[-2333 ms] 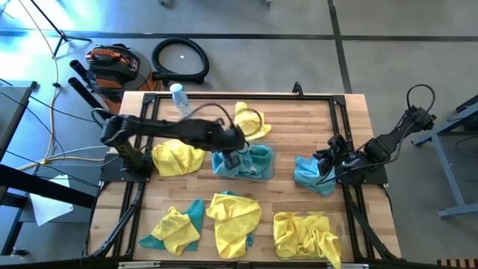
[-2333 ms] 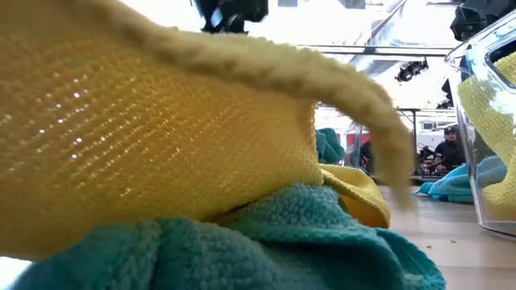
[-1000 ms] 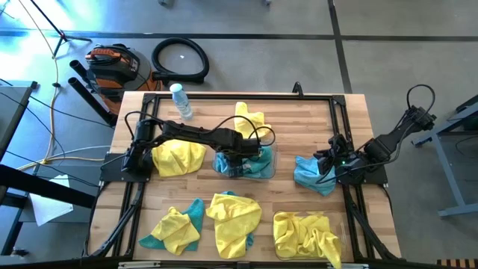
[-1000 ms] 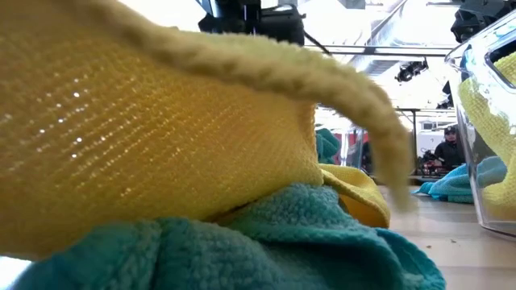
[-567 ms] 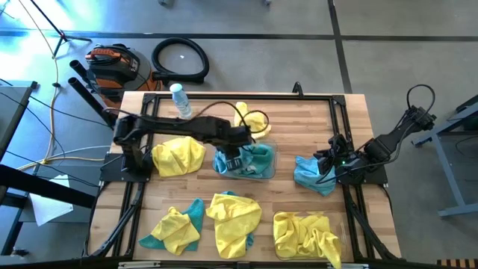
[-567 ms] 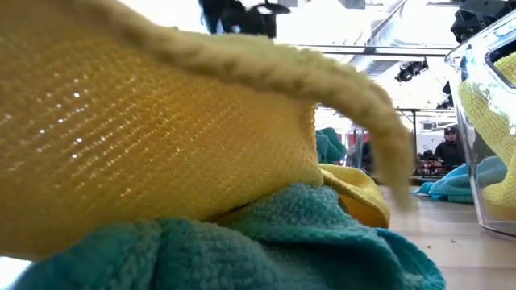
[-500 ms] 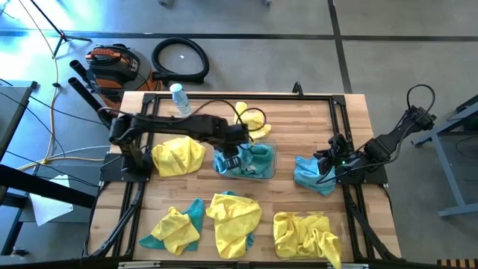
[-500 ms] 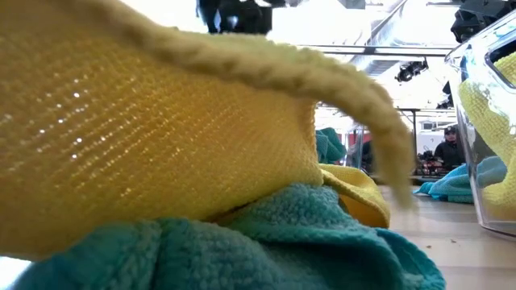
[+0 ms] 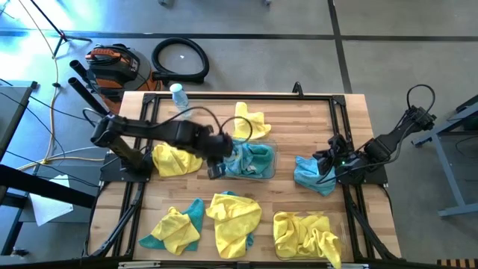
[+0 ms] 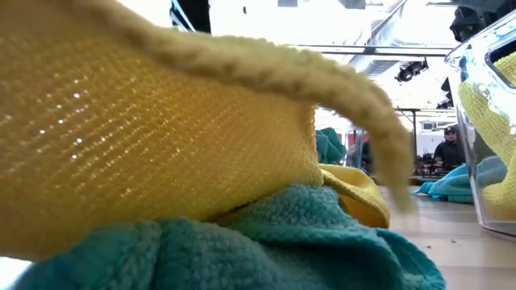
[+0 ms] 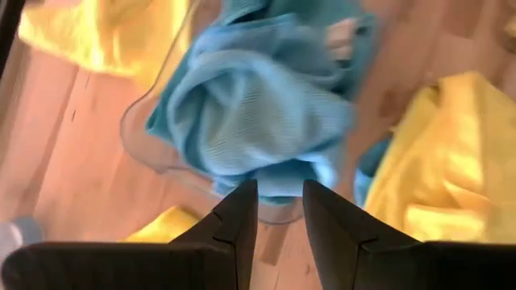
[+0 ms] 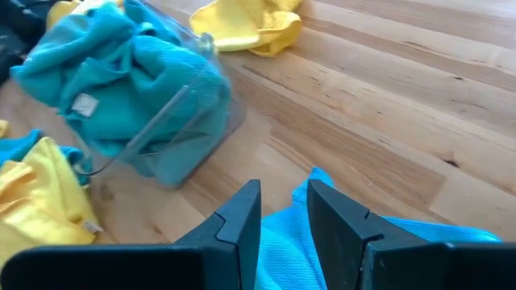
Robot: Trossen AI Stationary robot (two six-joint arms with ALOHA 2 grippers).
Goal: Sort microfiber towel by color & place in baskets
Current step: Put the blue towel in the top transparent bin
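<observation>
Nearest us, the near basket [image 9: 278,221] holds yellow towels [image 9: 306,237], and two mixed yellow-and-teal heaps [image 9: 233,218] lie just beside it. They look light, limp and grippy, so we would pinch a raised fold on top to lift only one colour. Mid-table, the left gripper [image 9: 216,169] hangs narrowly parted and empty at the edge of the middle basket [image 9: 269,169] of teal cloths [image 9: 250,159]. The right gripper [image 9: 328,169] hovers above a loose teal towel [image 9: 308,178], not gripping it. Farthest lies a yellow cloth [image 9: 250,119].

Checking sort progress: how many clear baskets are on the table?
2: one basket mid-table holding teal cloths, the other basket at the near right edge holding yellow cloths. None seems hidden.
</observation>
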